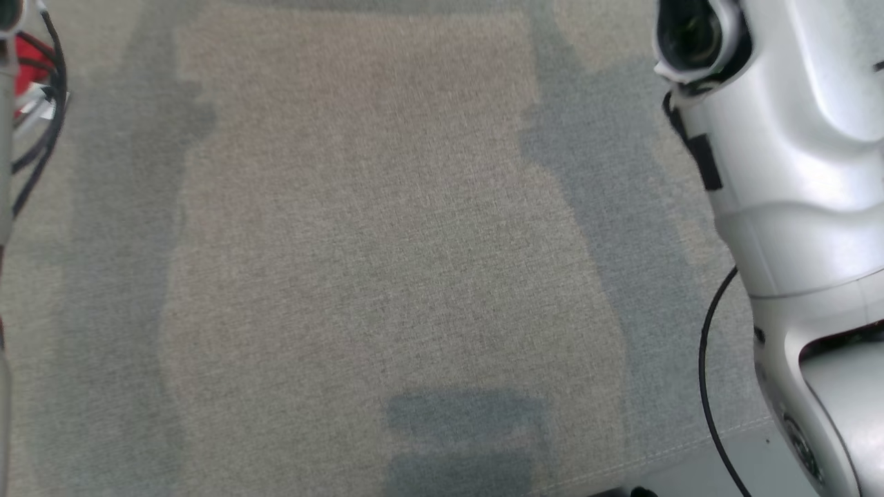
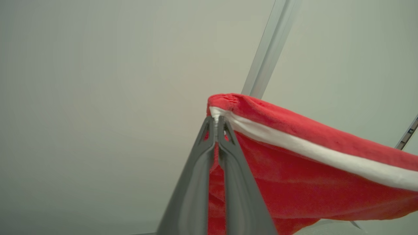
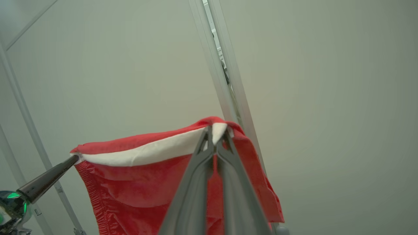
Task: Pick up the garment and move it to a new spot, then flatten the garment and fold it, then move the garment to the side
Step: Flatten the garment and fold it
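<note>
Left gripper (image 2: 216,121): fingers pressed together, no gap at the tips. One top corner of the garment (image 2: 310,169) is pinched between them. The cloth is red with a white band (image 2: 326,156) along its upper edge. The band starts right at the fingertips and runs off to one side of this gripper, fairly taut. Red cloth bunches just above the tips and drapes down behind and beside the fingers.

Right gripper (image 3: 215,130): likewise clamped tight, with the opposite top corner of the garment caught at its tips. The white band meets the tips here too. A loose red flap falls past the far side of this gripper's fingers.

Right wrist view: one dark finger (image 3: 49,178) of the left gripper touches the other end of the band. The garment is thus strung between the two grippers, its body hanging below the band.

Behind the cloth, beyond both sets of fingertips, is a plain pale surface crossed by a light metal rail (image 2: 271,49).

Head view: a grey-beige woven surface (image 1: 359,241) with darker shaded patches. The pale right arm (image 1: 794,172) is at one edge, with a black cable (image 1: 704,366) beside it. At the other edge are black cables (image 1: 48,124) and a small red patch (image 1: 31,59). Too little of the patch shows to tell what it is.
</note>
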`<state>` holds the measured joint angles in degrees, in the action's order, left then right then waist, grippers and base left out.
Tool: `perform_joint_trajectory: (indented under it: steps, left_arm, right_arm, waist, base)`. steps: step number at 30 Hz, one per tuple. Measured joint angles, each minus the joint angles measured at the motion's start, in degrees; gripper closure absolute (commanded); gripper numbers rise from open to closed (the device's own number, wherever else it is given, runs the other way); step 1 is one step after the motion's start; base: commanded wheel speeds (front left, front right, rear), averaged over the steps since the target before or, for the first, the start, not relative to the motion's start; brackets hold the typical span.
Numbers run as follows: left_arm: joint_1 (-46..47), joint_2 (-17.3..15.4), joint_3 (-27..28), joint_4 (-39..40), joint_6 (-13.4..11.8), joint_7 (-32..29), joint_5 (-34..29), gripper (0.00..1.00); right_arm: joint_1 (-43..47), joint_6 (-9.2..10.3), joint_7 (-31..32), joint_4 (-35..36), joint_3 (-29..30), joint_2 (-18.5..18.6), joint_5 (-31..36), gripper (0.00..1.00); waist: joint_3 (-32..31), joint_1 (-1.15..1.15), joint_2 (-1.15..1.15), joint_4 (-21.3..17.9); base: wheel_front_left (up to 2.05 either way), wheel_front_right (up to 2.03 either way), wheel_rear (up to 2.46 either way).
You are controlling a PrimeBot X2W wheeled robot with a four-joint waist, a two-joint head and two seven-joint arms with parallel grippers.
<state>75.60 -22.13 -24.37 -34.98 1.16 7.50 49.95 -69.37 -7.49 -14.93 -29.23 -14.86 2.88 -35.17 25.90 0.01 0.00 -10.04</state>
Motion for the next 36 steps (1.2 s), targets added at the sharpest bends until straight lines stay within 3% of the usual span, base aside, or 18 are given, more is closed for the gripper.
perform_joint_trajectory:
  steps: [6, 13, 20, 26, 36]
  left_arm:
    - [-6.86, 3.97, -1.24, -8.26, 2.78, 4.04, 0.97, 1.0]
    - [-12.96, 7.79, -1.16, -7.86, 5.25, 6.79, 2.97, 1.0]
    - [-24.21, 5.2, -1.89, 3.47, 5.97, 7.46, 2.35, 1.0]
    - [-37.86, 4.11, 1.7, 17.26, 5.55, 7.54, -0.69, 1.0]
    - [-63.53, 10.05, 8.87, 35.46, 3.1, 7.51, -8.17, 1.0]
  right_arm:
    - [6.78, 0.01, -0.07, -0.89, -1.23, -0.04, -0.29, 1.0]
    - [14.11, 0.0, -0.08, 4.95, 1.69, -0.09, 2.43, 1.0]
    - [25.76, 0.0, -0.09, 13.61, 4.92, 0.58, 5.23, 1.0]
    - [37.86, 0.0, -0.11, 21.52, 8.71, 1.13, 6.02, 1.0]
    - [58.05, -0.07, -0.07, 32.32, 12.28, 1.82, 6.13, 1.0]
  waist:
    - [6.15, 0.01, 0.0, -0.95]
    - [9.24, 0.0, 0.0, 0.14]
    - [6.65, -0.01, 0.0, 1.83]
    - [3.23, -0.01, 0.0, 2.92]
    - [-4.47, -0.02, 0.0, 3.93]
  base:
    - [0.0, 0.0, 0.0]
    - [0.0, 0.0, 0.0]
    - [0.0, 0.0, 0.0]
    - [0.0, 0.0, 0.0]
    - [0.0, 0.0, 0.0]
